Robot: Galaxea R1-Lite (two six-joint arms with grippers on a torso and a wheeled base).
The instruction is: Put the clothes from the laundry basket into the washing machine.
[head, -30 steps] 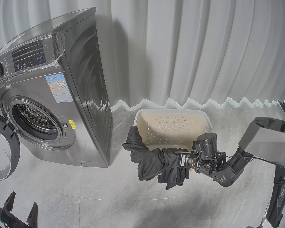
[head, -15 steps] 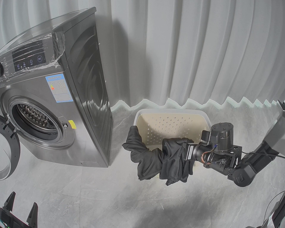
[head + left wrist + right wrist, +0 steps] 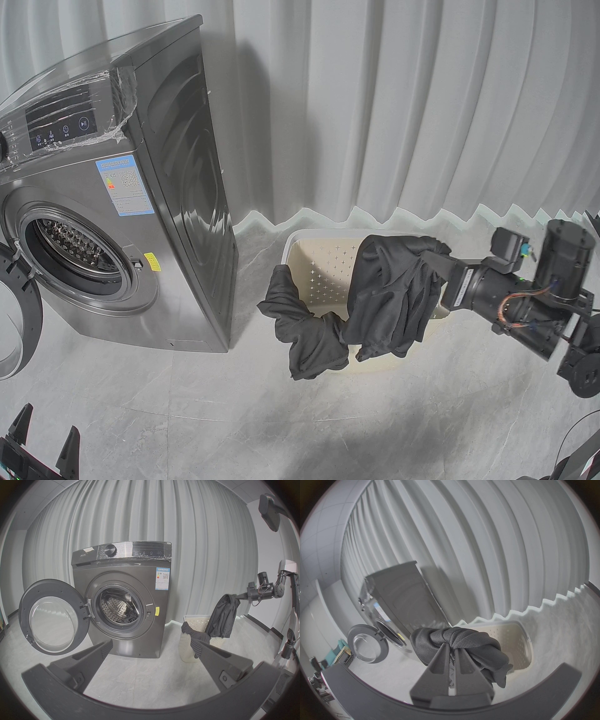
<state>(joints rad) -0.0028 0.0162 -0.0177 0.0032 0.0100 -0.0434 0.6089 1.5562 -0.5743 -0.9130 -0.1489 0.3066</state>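
Note:
A dark grey garment [image 3: 387,294] hangs from my right gripper [image 3: 437,259], which is shut on its top above the laundry basket [image 3: 312,250]. The cloth's lower end still drapes over the basket's left rim and down its outside [image 3: 300,331]. In the right wrist view the fingers [image 3: 465,667] pinch the bunched garment [image 3: 462,642]. The grey washing machine [image 3: 112,187] stands at the left with its round door [image 3: 19,312] swung open and the drum [image 3: 75,250] exposed. My left gripper [image 3: 44,437] is low at the front left, open and holding nothing. The left wrist view shows the machine [image 3: 125,598], basket [image 3: 190,642] and hanging garment [image 3: 223,616].
White pleated curtains [image 3: 406,106] close off the back. The marble-look floor [image 3: 219,406] lies bare between the machine and the basket. The basket stands close to the machine's right side panel [image 3: 194,187].
My right gripper has risen, lifting the bunched garment from the basket's front edge to above it. The left gripper has not moved.

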